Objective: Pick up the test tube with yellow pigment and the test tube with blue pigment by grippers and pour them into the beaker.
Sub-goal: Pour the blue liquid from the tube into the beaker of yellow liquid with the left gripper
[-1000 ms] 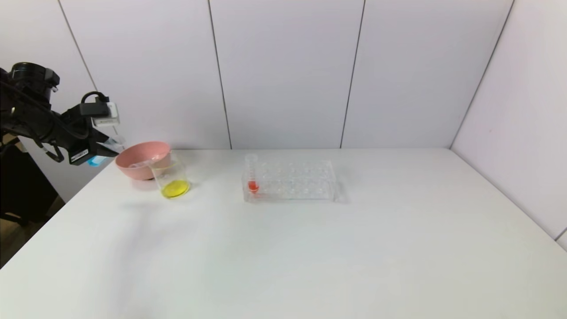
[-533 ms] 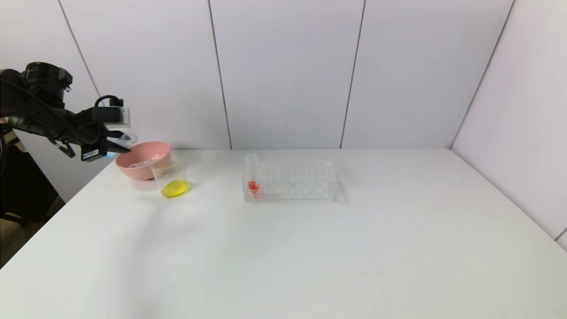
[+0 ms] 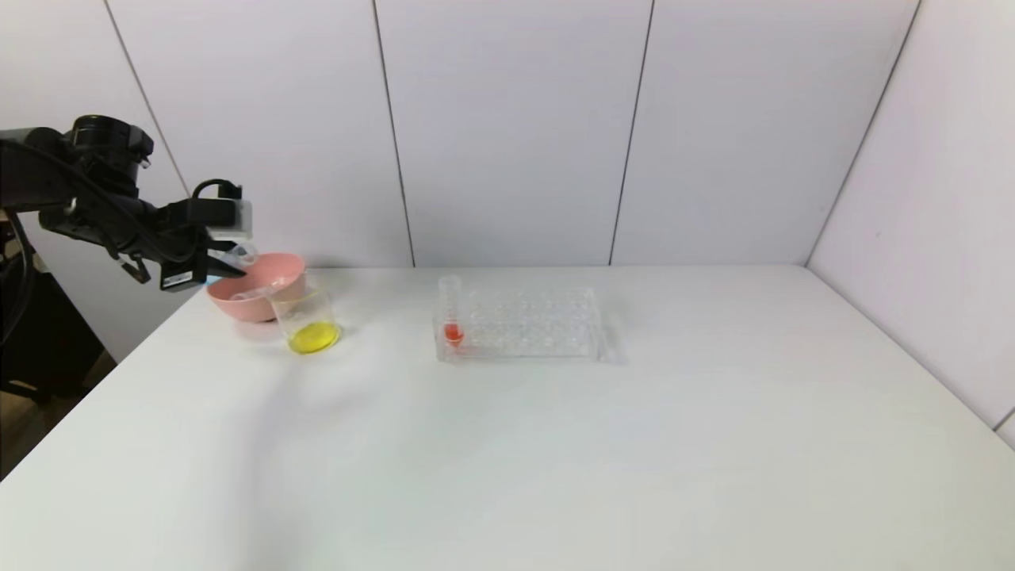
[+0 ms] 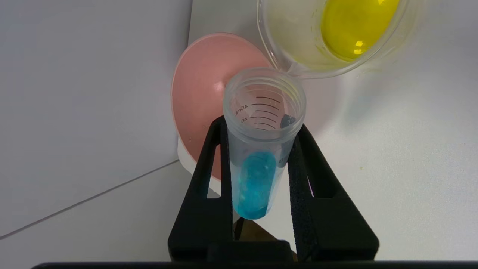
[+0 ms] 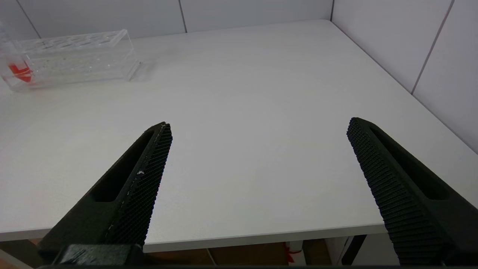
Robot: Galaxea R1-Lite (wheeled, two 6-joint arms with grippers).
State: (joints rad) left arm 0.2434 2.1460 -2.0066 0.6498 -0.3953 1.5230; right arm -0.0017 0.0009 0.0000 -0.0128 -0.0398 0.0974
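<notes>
My left gripper (image 3: 228, 266) is shut on the test tube with blue pigment (image 4: 255, 160) and holds it tilted in the air over the left rim of the pink bowl, its open mouth (image 3: 240, 254) pointing toward the beaker. In the left wrist view the gripper (image 4: 261, 125) clamps the tube below its rim. The beaker (image 3: 308, 321) stands in front of the bowl with yellow liquid in its bottom; it also shows in the left wrist view (image 4: 328, 33). No tube with yellow liquid shows. My right gripper (image 5: 257, 127) is open and empty above the table's near edge, out of the head view.
The pink bowl (image 3: 255, 287) sits at the back left, touching the beaker, with a clear empty tube (image 3: 255, 294) lying in it. The clear tube rack (image 3: 519, 323) stands mid-table with a red-orange tube (image 3: 452, 313) at its left end. The table's left edge is close to the bowl.
My left gripper has moved right with the blue tube, a little nearer the beaker. Nothing else moved.
</notes>
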